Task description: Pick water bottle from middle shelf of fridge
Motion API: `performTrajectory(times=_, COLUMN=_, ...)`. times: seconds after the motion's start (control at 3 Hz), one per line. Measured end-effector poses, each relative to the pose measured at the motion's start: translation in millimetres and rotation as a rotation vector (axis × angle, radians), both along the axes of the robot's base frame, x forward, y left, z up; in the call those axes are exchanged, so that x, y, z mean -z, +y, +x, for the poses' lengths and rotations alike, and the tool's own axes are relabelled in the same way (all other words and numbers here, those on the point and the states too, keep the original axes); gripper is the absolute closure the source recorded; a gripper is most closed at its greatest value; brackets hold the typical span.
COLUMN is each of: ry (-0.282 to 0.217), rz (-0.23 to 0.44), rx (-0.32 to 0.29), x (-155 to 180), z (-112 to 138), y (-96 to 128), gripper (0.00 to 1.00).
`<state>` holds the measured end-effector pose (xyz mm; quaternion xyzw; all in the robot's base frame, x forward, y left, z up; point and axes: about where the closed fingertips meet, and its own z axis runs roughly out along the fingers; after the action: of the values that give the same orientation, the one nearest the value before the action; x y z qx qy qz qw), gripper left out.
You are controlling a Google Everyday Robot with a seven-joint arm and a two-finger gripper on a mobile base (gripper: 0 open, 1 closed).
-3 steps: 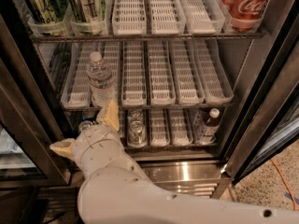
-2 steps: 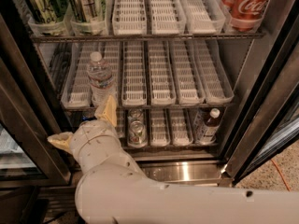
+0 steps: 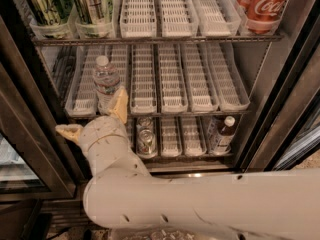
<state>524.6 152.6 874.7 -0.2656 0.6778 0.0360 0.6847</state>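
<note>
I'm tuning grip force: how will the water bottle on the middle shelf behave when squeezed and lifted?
The water bottle has ribbed clear walls that probably flex when squeezed. Tall, narrow and upright in its tray, it may tip if nudged. The gripper, open just below the middle shelf front, should probably close gently.

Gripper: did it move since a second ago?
Yes. The open gripper has gone up in the view, closer to the water bottle on the middle shelf, and the bottle has stayed put.
</note>
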Motion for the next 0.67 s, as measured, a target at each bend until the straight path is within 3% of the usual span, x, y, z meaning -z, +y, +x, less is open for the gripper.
performTrajectory(times=0.67, ry=-0.057, rz=0.118, rx=0.069, x=1.1, z=31.8, y=-16.1, gripper=0.00)
